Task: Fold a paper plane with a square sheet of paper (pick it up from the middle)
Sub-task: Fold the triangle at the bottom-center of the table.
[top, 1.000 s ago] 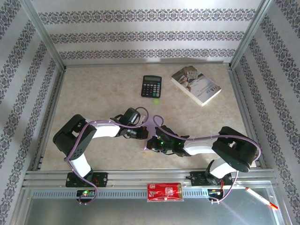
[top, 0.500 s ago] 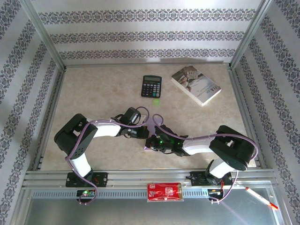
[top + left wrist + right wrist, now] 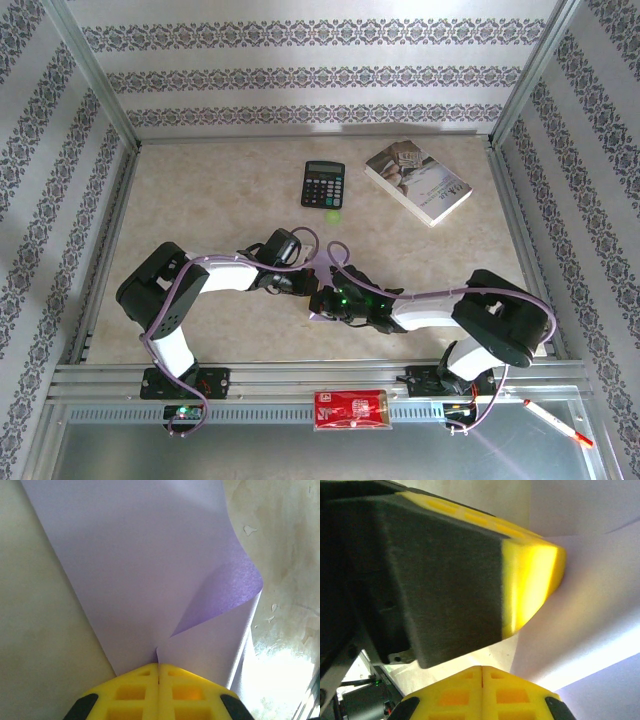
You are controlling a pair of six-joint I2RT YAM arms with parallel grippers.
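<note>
Lilac square sheet of paper on desk | left jaws closed, pinching its edge; corner curled ahead-right | right jaws closed, sheet just right of them

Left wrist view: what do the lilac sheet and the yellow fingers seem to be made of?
The square sheet of paper: thin matte paper, it seems; one corner curls over softly, without a crease. The yellow fingers: probably hard plastic, matte, judging by the rigid walls around rectangular pockets.

Smooth matt paper, glossy tabletop
</note>
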